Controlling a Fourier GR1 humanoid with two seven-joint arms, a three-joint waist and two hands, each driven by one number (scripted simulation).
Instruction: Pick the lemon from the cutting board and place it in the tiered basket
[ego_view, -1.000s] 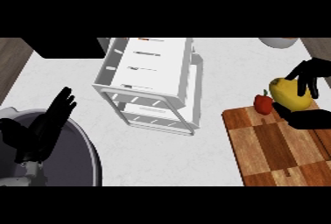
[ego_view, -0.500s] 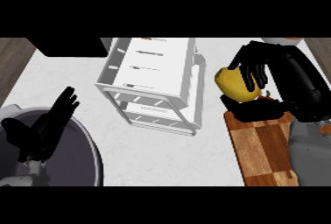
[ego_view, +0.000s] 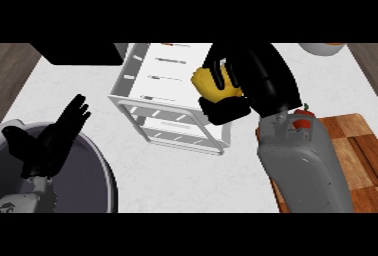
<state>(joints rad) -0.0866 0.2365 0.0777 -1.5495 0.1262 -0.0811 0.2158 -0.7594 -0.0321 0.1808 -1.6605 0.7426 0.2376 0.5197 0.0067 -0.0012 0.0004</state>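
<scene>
We see our right hand (ego_view: 235, 85) curled round the bright yellow lemon (ego_view: 209, 84), holding it above the white tiered basket (ego_view: 148, 95). Our left hand (ego_view: 52, 140) rests open, fingers straight, over the dark round pot.

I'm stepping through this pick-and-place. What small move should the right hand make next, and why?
Probably lower a little and open over the basket. The right hand is curled round the lemon, above the right side of the tiered basket, off the cutting board. The left hand rests open at the left, uninvolved.
</scene>
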